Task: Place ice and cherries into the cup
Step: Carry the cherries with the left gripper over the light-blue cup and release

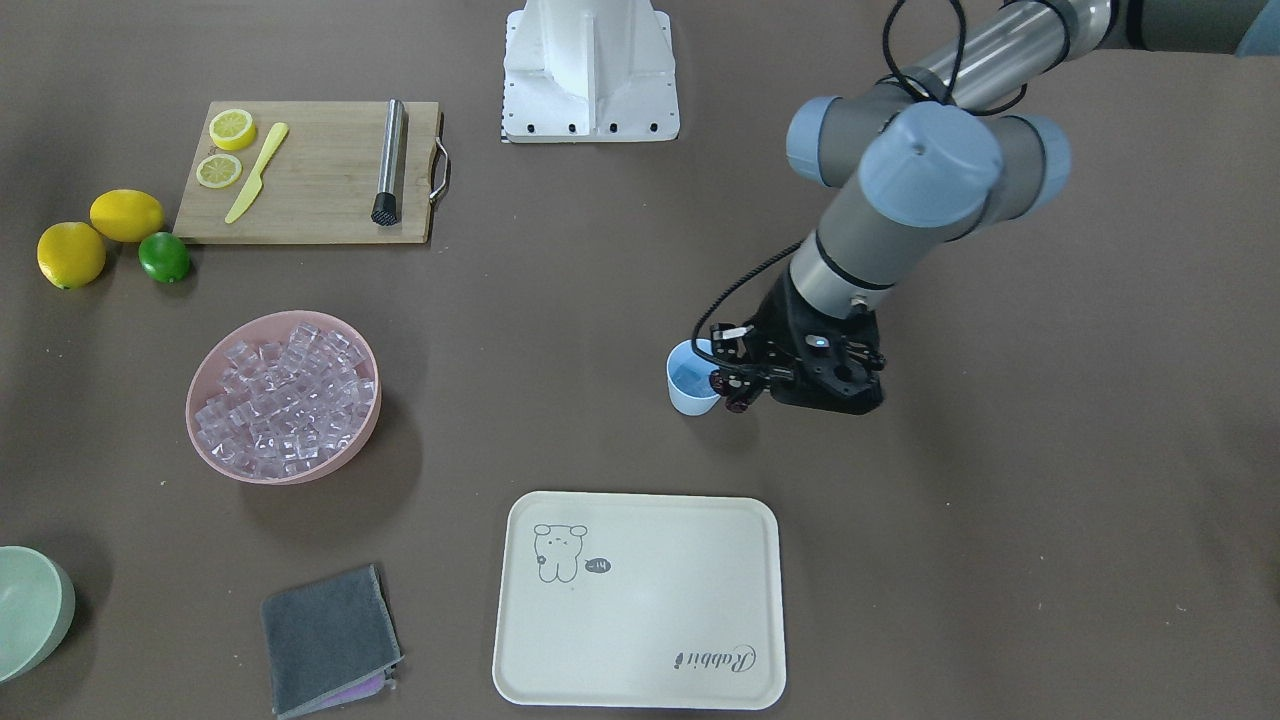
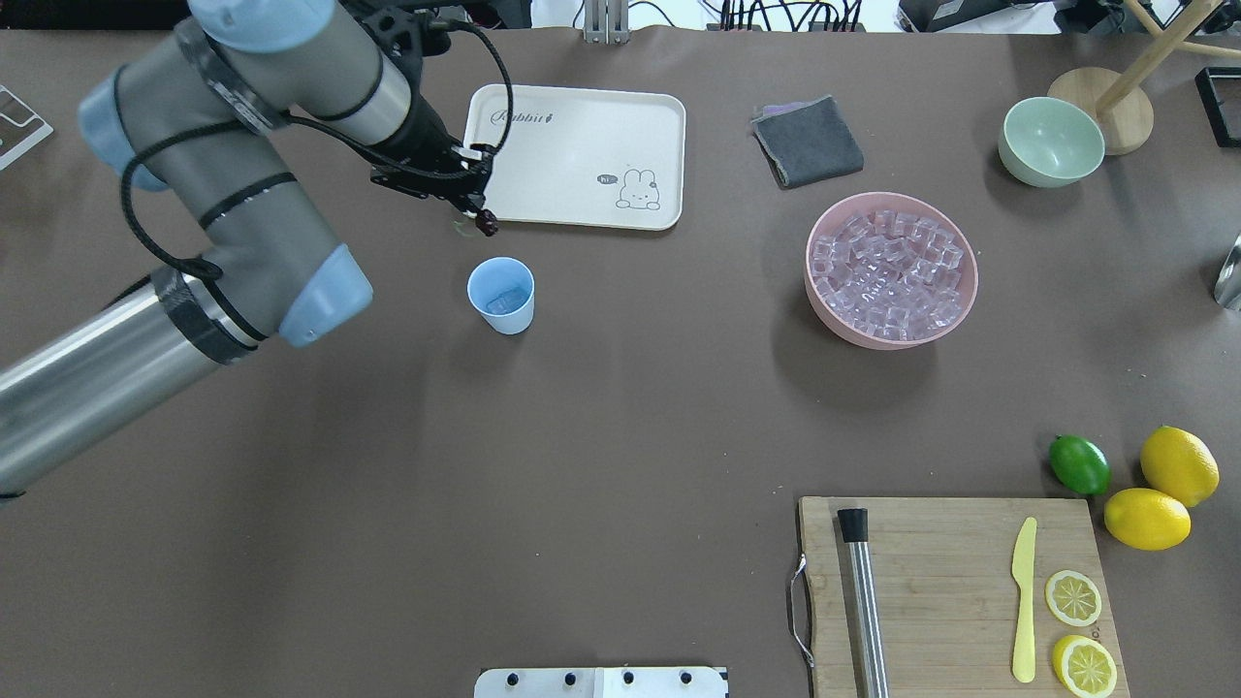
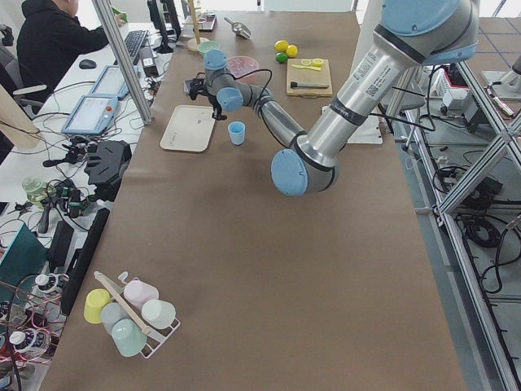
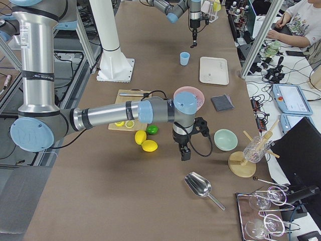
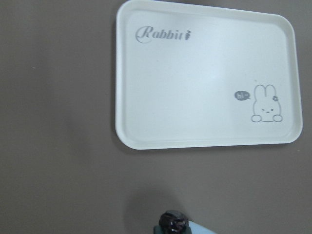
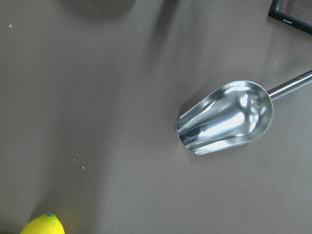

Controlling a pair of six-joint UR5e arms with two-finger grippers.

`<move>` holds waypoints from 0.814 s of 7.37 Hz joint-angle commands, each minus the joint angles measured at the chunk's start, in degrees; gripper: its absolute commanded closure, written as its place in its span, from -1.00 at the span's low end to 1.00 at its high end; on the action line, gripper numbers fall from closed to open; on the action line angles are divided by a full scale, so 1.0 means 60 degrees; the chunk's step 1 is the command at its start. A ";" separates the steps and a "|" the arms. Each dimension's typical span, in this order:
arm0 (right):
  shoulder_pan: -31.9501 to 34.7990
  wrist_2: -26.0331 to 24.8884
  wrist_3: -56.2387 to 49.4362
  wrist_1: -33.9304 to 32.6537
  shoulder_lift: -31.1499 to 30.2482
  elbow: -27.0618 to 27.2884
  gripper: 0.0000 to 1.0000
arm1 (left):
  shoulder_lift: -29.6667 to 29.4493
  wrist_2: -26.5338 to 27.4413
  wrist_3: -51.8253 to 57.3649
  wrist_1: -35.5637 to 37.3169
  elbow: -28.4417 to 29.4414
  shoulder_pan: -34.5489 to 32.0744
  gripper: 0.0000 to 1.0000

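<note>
Although your overhead view shows the left gripper [image 2: 479, 213] clamped on the dark red cherries [image 2: 487, 227], aloft near the one small light-blue plastic cup [image 2: 501, 296], the right gripper [image 4: 185, 153] appears only in the right-side view, so you cannot tell its jaws. Clear ice cubes [image 2: 887, 271] heap one wide pink bowl [image 2: 873, 337]; something glassy lies in the cup.

Light-blue cup [image 2: 501, 296] upright on bench, open top, glassy glint inside at the bottom. Clear pinkish ice [image 2: 892, 267] cubes heaped in pink bowl [image 2: 887, 339], well apart from cup. Dark red cherries [image 2: 486, 226], green stems, pinched in left claw [image 2: 477, 208], hanging near cup's rim.
</note>
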 commanded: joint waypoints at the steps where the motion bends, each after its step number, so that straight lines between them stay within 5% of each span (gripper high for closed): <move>1: -0.0001 0.0008 0.0024 0.0000 -0.0010 -0.0039 -0.98 | 0.0061 0.0509 -0.0357 -0.0242 -0.0008 0.0588 1.00; 3: -0.0001 -0.0007 0.0024 0.0015 -0.0011 -0.0039 -0.98 | 0.0367 0.0509 -0.0328 -0.0315 -0.0081 0.0720 0.90; 4: -0.0001 0.0008 0.0024 0.0015 -0.0011 -0.0039 -0.98 | 0.0573 0.0509 -0.0313 -0.0330 -0.0111 0.0721 0.60; 5: -0.0001 0.0008 0.0024 0.0029 -0.0025 -0.0039 -0.98 | 0.0604 0.0524 -0.0328 -0.0330 -0.0125 0.0735 0.19; 6: -0.0001 0.0008 0.0024 0.0029 -0.0025 -0.0039 -0.98 | 0.0604 0.0596 -0.0328 -0.0374 -0.0154 0.0794 -0.94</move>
